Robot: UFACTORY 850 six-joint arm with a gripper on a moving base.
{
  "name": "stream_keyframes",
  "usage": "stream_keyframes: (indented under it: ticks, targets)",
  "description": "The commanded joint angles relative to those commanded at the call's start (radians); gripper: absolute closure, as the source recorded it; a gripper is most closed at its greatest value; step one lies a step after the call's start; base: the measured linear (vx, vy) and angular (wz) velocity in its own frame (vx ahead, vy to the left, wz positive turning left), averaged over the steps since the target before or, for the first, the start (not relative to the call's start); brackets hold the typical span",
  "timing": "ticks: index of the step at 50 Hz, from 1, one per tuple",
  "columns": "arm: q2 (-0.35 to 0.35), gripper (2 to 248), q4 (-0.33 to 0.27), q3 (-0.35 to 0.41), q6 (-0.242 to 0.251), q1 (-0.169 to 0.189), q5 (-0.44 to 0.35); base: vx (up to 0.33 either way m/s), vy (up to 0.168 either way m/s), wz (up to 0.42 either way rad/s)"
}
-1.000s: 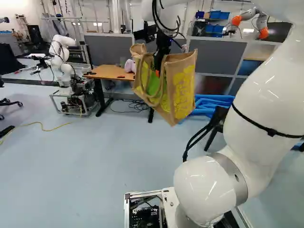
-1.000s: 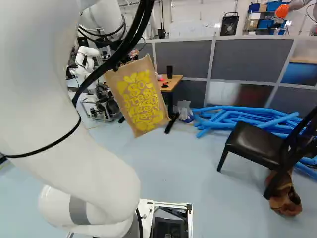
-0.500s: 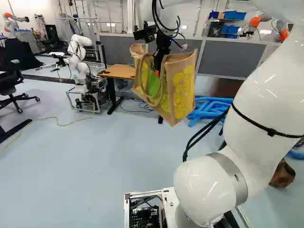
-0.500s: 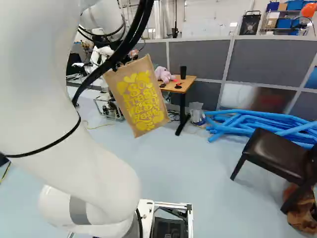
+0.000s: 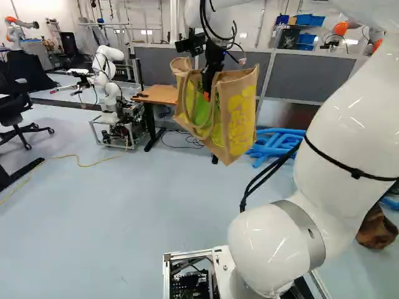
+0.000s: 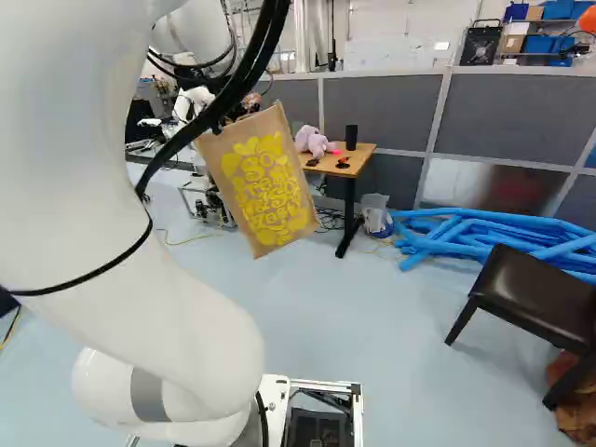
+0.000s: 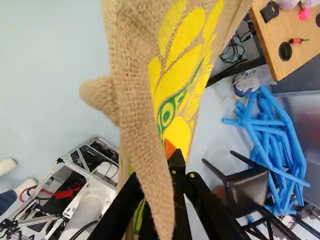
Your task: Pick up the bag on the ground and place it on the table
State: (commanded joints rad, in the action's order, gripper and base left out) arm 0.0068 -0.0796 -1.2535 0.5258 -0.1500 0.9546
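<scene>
Above the floor (image 5: 124, 218) and on the near side of the wooden table (image 6: 363, 155), the tan bag (image 5: 235, 128) is held aloft, tilted, by the gripper (image 5: 207, 96), its fingers nearly closed on the cloth.

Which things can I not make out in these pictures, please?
The claw's hold on the bag: wrist view, handle covers it.
The bag's inside bottom: left base view, its wall hides it.
Brown thing by the chair: right base view, partly behind the chair, cut off by the edge.
Lilac thing on the table: wrist view, cut off by the top edge.
</scene>
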Motion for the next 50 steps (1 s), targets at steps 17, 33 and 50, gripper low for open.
stream_keyframes:
  ticks: [17, 33, 50]
  targets:
    - [0.000, 229, 0.000, 0.000, 0.000, 0.000, 0.000, 0.118, 0.113, -0.020]
    - [0.000, 229, 0.000, 0.000, 0.000, 0.000, 0.000, 0.149, 0.121, -0.021]
    - [0.000, 229, 0.000, 0.000, 0.000, 0.000, 0.000, 0.156, 0.113, -0.024]
